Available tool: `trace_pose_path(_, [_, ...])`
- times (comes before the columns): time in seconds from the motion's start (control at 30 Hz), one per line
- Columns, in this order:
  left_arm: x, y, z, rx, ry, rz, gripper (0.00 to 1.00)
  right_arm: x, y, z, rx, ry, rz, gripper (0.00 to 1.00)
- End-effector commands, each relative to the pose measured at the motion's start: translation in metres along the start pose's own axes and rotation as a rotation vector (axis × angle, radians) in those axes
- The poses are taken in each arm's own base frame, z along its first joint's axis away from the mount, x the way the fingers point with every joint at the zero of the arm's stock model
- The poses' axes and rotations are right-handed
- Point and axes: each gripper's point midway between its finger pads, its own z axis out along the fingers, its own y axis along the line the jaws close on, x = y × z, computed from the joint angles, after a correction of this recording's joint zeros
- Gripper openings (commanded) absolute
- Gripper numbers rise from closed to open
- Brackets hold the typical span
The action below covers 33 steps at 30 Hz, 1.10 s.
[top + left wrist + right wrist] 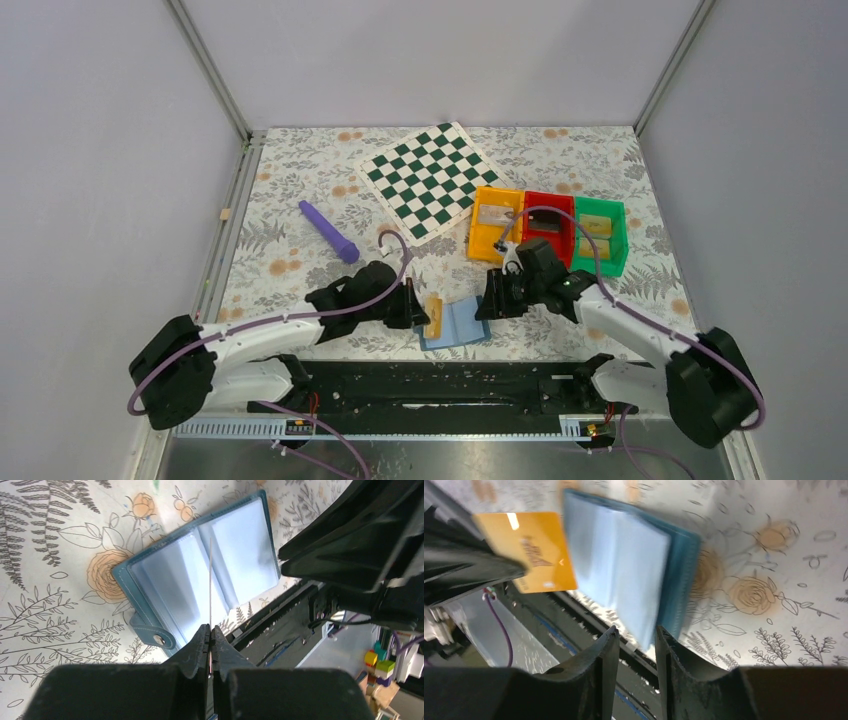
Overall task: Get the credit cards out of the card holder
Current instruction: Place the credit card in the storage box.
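The blue card holder (pixel 458 323) lies open on the floral cloth near the front edge, its pale inner sleeves up; it also shows in the left wrist view (pixel 170 575) and the right wrist view (pixel 624 565). My left gripper (pixel 420 306) is shut on a yellow-gold credit card (pixel 434 318), held over the left part of the holder. The card is edge-on in the left wrist view (pixel 210 580) and face-on in the right wrist view (pixel 531 550). My right gripper (pixel 490 300) is open, with its jaws astride the holder's right edge (pixel 637 632).
Orange (pixel 497 222), red (pixel 548 225) and green (pixel 598 232) bins stand behind the right gripper, with flat items inside. A green-white chequered board (pixel 430 180) lies at the back. A purple stick (pixel 328 231) lies to the left. The black arm rail (pixel 450 385) runs along the front.
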Motion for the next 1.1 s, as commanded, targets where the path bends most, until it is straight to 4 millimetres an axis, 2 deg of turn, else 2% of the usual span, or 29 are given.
trace_pose_path(0.0, [-0.003, -0.026, -0.017, 0.114, 0.019, 0.111, 0.00, -0.018, 0.042, -0.041, -0.125, -0.054, -0.234, 0.41])
trace_pose_path(0.1, [0.000, -0.035, -0.027, 0.159, 0.039, 0.153, 0.00, -0.026, 0.066, -0.057, -0.213, -0.105, -0.322, 0.43])
trace_pose_path(0.2, [0.007, -0.048, -0.037, 0.234, 0.080, 0.188, 0.00, -0.029, 0.084, -0.065, -0.296, -0.124, -0.359, 0.44])
trace_pose_path(0.33, [0.019, -0.069, -0.050, 0.367, 0.146, 0.220, 0.00, -0.025, 0.105, -0.068, -0.428, -0.097, -0.378, 0.45])
trace_pose_path(0.43, [0.027, -0.073, -0.053, 0.406, 0.196, 0.228, 0.00, -0.020, 0.117, -0.067, -0.529, -0.048, -0.377, 0.46])
trace_pose_path(0.57, [0.031, -0.073, -0.053, 0.411, 0.218, 0.231, 0.00, -0.022, 0.118, -0.062, -0.540, -0.038, -0.364, 0.52])
trace_pose_path(0.83, [0.031, -0.084, -0.061, 0.478, 0.214, 0.244, 0.00, -0.012, 0.115, -0.049, -0.561, 0.038, -0.337, 0.51])
trace_pose_path(1.07, [0.034, -0.089, -0.064, 0.519, 0.231, 0.238, 0.00, 0.003, 0.130, -0.046, -0.636, 0.090, -0.384, 0.52])
